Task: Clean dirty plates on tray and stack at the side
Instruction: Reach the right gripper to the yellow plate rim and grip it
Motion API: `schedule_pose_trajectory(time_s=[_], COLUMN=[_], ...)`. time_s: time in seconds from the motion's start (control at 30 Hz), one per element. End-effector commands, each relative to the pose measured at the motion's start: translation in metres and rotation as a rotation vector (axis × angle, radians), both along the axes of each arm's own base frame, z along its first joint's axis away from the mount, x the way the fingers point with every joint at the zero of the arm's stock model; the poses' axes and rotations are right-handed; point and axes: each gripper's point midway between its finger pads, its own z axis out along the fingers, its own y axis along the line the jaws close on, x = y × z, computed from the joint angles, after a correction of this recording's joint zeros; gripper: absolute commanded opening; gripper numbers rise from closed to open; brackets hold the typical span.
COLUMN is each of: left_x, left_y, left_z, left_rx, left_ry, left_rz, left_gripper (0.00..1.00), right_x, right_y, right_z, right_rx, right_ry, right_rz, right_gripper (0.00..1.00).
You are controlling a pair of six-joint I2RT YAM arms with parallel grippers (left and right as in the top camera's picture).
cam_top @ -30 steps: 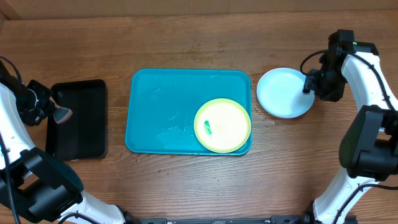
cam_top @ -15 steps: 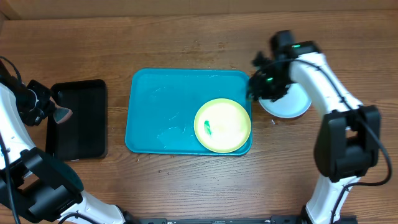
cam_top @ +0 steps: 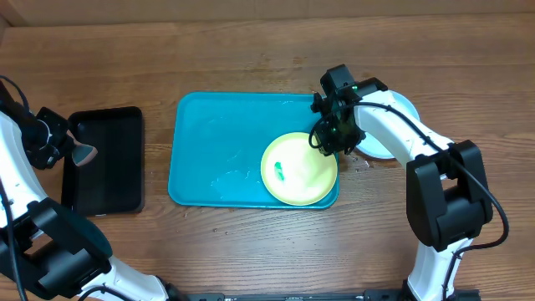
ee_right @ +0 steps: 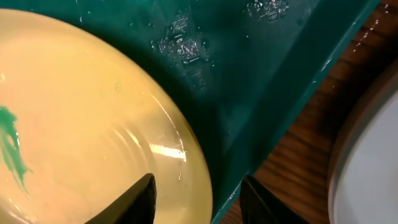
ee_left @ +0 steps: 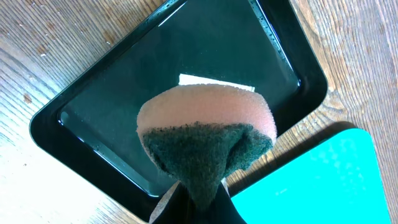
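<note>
A yellow-green rimmed plate [cam_top: 297, 171] with a teal-green smear lies in the right front corner of the turquoise tray [cam_top: 217, 142]. It fills the left of the right wrist view [ee_right: 87, 124]. My right gripper [cam_top: 328, 140] is open, its fingers astride the plate's right rim [ee_right: 198, 198]. A white plate [cam_top: 386, 138], partly hidden by the arm, lies on the table right of the tray. My left gripper [cam_top: 71, 152] is shut on a pink sponge with a green scrub face [ee_left: 208, 140] above the black tray [cam_top: 104, 159].
The black tray [ee_left: 186, 68] lies left of the turquoise tray. Water droplets wet the turquoise tray floor [ee_right: 186, 37]. Bare wood table lies behind and in front of the trays.
My right arm has swung left from the white plate to the yellow-green plate's right rim. The left arm and sponge have not moved.
</note>
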Motion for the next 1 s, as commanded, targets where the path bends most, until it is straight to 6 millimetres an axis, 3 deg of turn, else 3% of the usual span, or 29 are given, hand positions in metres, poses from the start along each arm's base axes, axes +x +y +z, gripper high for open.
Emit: schedule_pose_trajectory(time_s=[0.0, 0.33, 0.53, 0.63, 0.73, 0.87, 0.97], left_x=[0.000, 0.000, 0.000, 0.003, 0.013, 0.021, 0.027], left_y=[-0.002, -0.002, -0.002, -0.007, -0.020, -0.035, -0.046], left_z=[-0.002, -0.002, -0.002, -0.001, 0.002, 0.003, 0.003], left_rx=[-0.015, -0.015, -0.016, -0.046, -0.086, -0.095, -0.091], left_ry=[0.000, -0.001, -0.001, -0.022, -0.071, -0.085, -0.086], left_rz=[0.006, 0.006, 0.006, -0.003, -0.078, -0.149, -0.191], left_gripper=[0.04, 0.04, 0.04, 0.04, 0.04, 0.04, 0.04], right_x=[-0.004, -0.020, -0.022, -0.023, -0.022, -0.022, -0.022], right_y=[0.005, 0.003, 0.014, 0.019, 0.038, 0.063, 0.051], right_z=[0.003, -0.012, -0.010, -0.010, -0.009, -0.008, -0.012], right_rx=[0.033, 0.041, 0.103, 0.104, 0.133, 0.149, 0.043], right_ry=[0.012, 0.061, 0.087, 0.097, 0.086, 0.048, 0.009], right_rz=[0.002, -0.001, -0.048, -0.116, -0.161, -0.145, -0.161], right_gripper=[0.45, 0.42, 0.29, 0.18, 0.14, 0.22, 0.26])
